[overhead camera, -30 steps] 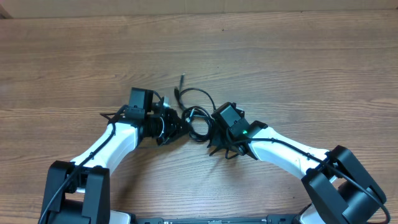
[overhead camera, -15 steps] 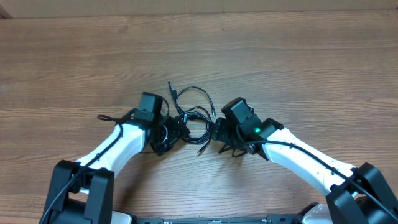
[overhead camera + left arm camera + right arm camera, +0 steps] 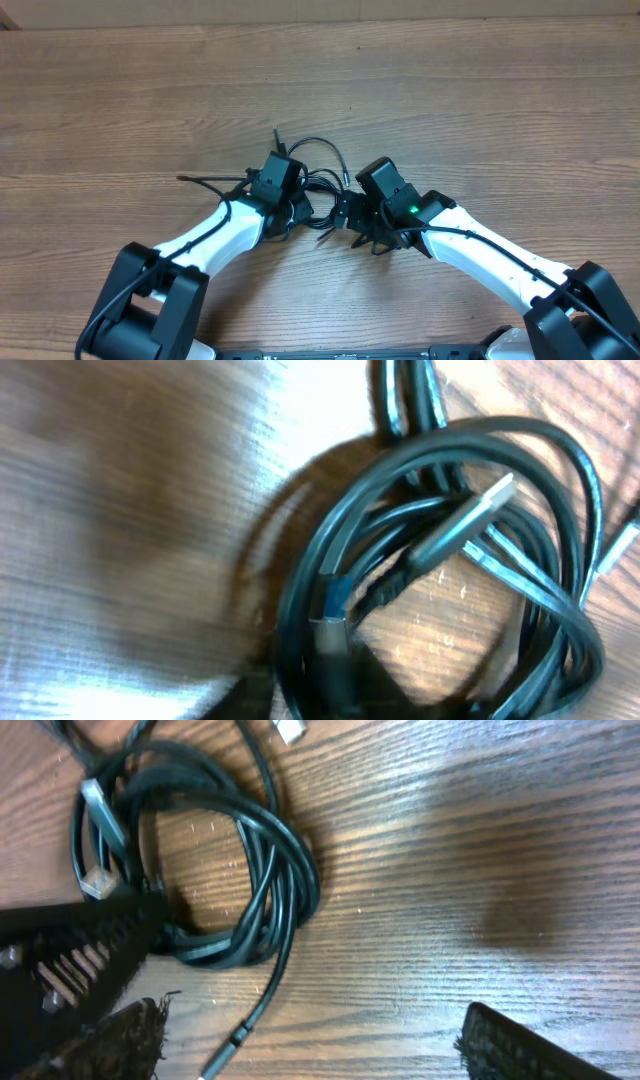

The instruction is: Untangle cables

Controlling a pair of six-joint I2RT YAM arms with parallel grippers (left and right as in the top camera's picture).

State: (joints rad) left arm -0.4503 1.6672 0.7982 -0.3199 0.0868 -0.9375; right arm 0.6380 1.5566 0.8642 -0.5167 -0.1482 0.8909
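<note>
Several thin black cables (image 3: 318, 180) lie tangled in a loose coil on the wooden table between my two arms. My left gripper (image 3: 291, 207) sits low over the coil's left side. Its wrist view is filled by the coil (image 3: 440, 550), with a silver plug (image 3: 482, 508) across the loops and another plug (image 3: 330, 638) at the bottom edge. Its fingers do not show clearly there. My right gripper (image 3: 320, 1045) stands wide open just right of the coil (image 3: 235, 870), and one loose cable end (image 3: 240, 1035) lies between its fingers (image 3: 120, 1040).
The wooden table (image 3: 480, 110) runs out on all sides of the tangle. A black ribbed part of the left gripper (image 3: 60, 955) shows at the left of the right wrist view, touching the coil.
My left arm has turned and come down, bringing its gripper onto the coil. The right gripper rose slightly and opened wider. The coil shifted a little.
</note>
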